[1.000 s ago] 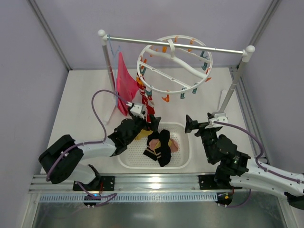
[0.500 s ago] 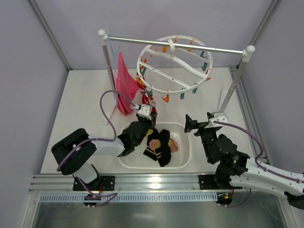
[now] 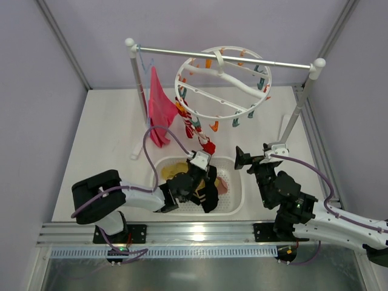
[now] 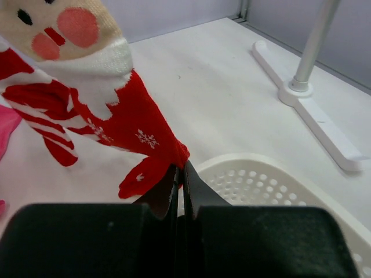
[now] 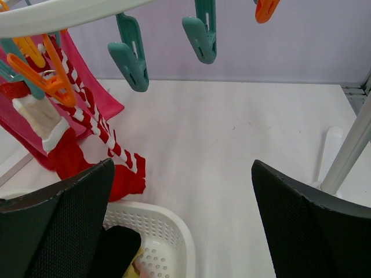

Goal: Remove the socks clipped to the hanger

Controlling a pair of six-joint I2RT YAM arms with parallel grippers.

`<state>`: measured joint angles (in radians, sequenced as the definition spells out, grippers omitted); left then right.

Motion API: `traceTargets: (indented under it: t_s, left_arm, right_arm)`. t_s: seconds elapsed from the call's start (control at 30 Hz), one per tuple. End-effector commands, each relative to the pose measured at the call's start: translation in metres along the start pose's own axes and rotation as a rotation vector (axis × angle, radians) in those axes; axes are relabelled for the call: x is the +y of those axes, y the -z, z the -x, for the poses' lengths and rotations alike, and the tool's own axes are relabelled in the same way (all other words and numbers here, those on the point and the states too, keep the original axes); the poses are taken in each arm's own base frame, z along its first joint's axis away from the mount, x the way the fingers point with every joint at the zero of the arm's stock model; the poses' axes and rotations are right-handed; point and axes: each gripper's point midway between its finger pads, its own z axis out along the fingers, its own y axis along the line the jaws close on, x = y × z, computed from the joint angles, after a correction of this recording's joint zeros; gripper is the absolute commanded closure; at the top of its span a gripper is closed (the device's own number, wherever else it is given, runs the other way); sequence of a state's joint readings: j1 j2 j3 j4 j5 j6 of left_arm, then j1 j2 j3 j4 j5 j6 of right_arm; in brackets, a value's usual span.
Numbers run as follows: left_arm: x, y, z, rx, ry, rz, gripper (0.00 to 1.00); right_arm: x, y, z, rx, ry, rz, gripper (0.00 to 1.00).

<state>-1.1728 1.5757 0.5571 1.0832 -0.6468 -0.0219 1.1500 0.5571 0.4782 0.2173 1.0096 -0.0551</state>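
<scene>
**While the Santa-face sock hangs from the hanger, the left claw pinches its tip**

Although the red-and-white sock is clipped at the near left rim of the hanger, its lower red end is already taken. The left claw is closed completely on this end, and the two fingers are pressed together with only the fabric between them. The sock is stretched at a slant from the ring down toward the white basket. The left claw is just above the far rim of the basket. Inside the basket lie black socks, a yellow sock and a pale pink one. The right claw stands wide open and holds nothing. It is beside the right end of the basket, below the teal clips. A magenta cloth hangs from the rack at the left.
</scene>
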Motion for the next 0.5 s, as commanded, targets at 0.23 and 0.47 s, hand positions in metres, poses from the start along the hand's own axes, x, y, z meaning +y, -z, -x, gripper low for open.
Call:
traceTargets:
  t_s: [0.23,0.47]
  left_arm:
    - [-0.007,0.052,0.033,-0.124,-0.001,-0.046,1.0]
    - [0.005,0.073,0.041,-0.158,0.004,-0.086,1.0]
  right_arm:
    - [0.006,-0.006,0.022,-0.033,-0.027,-0.013,0.01]
    - [0.06,-0.017,0.033,-0.013,0.01,0.176,0.0]
